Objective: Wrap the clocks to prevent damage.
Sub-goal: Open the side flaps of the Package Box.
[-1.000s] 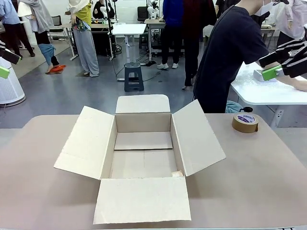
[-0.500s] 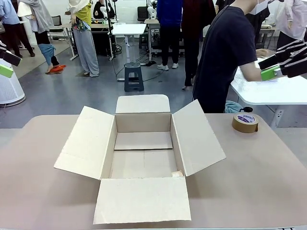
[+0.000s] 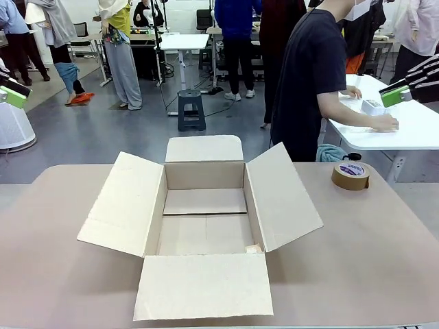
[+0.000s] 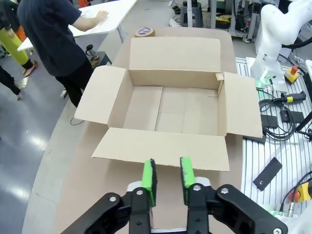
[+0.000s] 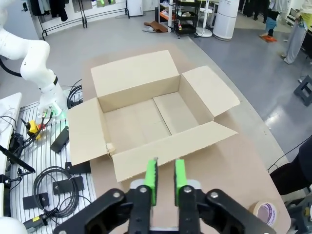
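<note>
The clocks are out of view. An open cardboard box (image 3: 204, 175) sits mid-table with all flaps spread and nothing inside; it also lies below both wrist cameras (image 4: 170, 105) (image 5: 141, 122). My left gripper (image 3: 11, 94) hangs high at the far left edge, well away from the box. My right gripper (image 3: 406, 88) hangs high at the far right edge. In the wrist views the left gripper (image 4: 165, 169) and the right gripper (image 5: 165, 168) each show green pads drawn close, a narrow gap left, nothing between them.
A roll of brown tape (image 3: 350, 175) lies on the table to the right of the box. A person (image 3: 312, 75) in a dark shirt stands beyond the table, hands on a white side table (image 3: 405, 133). Cables and robot bases lie at the near side of the table (image 4: 278, 107).
Both grippers' jaws have narrowed a lot. In the front view both grippers barely moved. The person turned further toward the side table.
</note>
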You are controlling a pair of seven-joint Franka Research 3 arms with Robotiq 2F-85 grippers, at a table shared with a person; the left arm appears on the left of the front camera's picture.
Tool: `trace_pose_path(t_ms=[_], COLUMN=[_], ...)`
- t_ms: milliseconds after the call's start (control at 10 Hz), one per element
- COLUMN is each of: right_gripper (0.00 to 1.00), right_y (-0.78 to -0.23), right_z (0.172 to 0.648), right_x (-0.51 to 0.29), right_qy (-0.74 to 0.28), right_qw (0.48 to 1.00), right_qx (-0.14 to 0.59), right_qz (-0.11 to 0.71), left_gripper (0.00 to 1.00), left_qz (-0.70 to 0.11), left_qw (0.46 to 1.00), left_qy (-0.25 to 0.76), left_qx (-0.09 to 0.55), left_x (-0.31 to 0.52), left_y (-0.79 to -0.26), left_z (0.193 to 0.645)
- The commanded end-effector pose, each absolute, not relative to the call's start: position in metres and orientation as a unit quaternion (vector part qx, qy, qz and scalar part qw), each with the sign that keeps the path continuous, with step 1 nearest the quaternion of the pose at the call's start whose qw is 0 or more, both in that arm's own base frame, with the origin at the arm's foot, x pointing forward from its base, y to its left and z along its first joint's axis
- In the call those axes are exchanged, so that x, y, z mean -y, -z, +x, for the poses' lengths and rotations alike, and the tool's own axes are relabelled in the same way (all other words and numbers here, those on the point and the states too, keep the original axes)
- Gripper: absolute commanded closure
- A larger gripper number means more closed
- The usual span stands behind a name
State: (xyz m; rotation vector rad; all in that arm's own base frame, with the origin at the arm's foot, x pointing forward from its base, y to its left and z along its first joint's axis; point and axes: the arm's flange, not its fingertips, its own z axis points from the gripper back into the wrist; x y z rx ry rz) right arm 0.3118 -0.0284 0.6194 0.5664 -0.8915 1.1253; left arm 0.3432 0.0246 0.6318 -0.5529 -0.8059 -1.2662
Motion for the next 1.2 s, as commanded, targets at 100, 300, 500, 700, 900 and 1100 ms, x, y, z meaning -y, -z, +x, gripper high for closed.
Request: trace_pose_path(t_ms=[100,300,500,700,900,1100], right_gripper=[1.00,1.00,1.00,1.00,1.00,1.00], right_y=[-0.619,-0.620,-0.621,-0.621,-0.621,-0.621], right_z=[0.312,0.311,0.310,0.308,0.308,0.308], right_x=[0.032,0.035,0.038,0.033,0.033,0.033], right_qy=[-0.523,-0.521,-0.527,-0.517,-0.517,-0.517], right_qw=[0.707,0.707,0.705,0.713,0.713,0.713], right_qx=[0.398,0.399,0.394,0.396,0.396,0.396], right_qz=[0.260,0.264,0.263,0.262,0.262,0.262], left_gripper=[1.00,1.00,1.00,1.00,1.00,1.00], left_qz=[-0.256,-0.254,-0.247,-0.245,-0.245,-0.245], left_qw=[0.691,0.692,0.700,0.697,0.697,0.697], left_qy=[0.568,0.570,0.562,0.567,0.567,0.567], left_qx=[0.366,0.363,0.364,0.363,0.363,0.363], left_x=[-0.026,-0.027,-0.031,-0.028,-0.028,-0.028], left_y=[-0.638,-0.640,-0.642,-0.639,-0.639,-0.639], left_z=[0.345,0.345,0.345,0.343,0.343,0.343])
